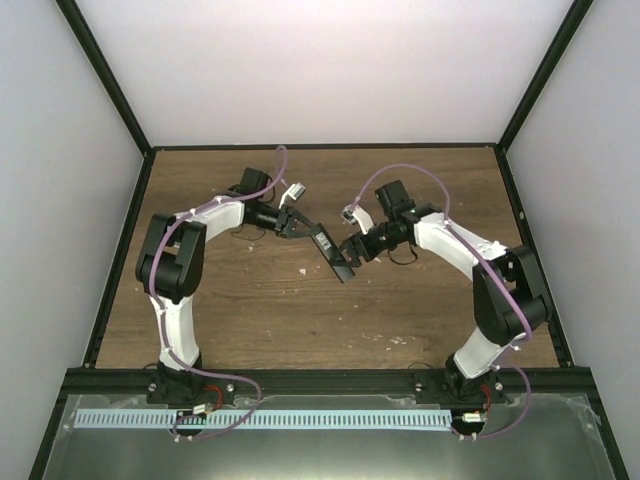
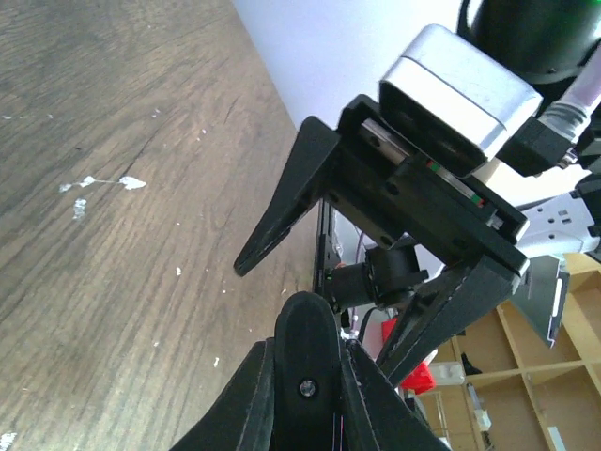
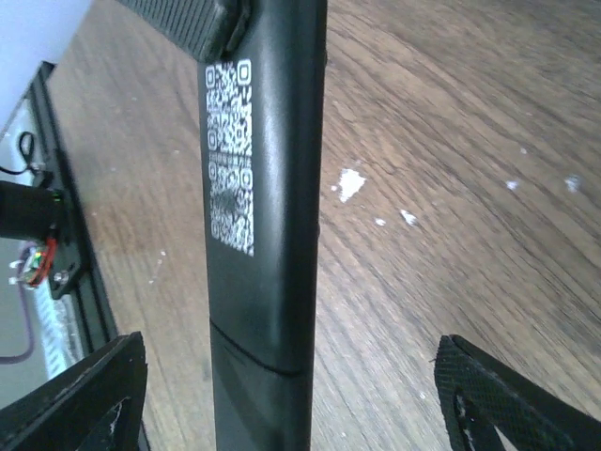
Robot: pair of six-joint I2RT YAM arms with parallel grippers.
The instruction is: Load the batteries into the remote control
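Observation:
The remote control (image 1: pixel 331 252) is a long slim black bar held off the wooden table between the two arms. My left gripper (image 1: pixel 297 226) is shut on its far end; in the left wrist view the remote's rounded end (image 2: pixel 308 343) sits clamped between my fingers (image 2: pixel 230 404). My right gripper (image 1: pixel 352 250) is open around the remote's near end. In the right wrist view the remote's back (image 3: pixel 263 235), with a white QR label, runs between my wide-apart fingertips (image 3: pixel 80 395) without touching them. A seam crosses its lower back. The blue batteries are out of view.
The brown wooden table (image 1: pixel 250 310) has small white flecks on it. A black frame rail (image 1: pixel 120 250) edges the table on the left and right. The right arm's wrist camera (image 2: pixel 460 94) shows close ahead in the left wrist view.

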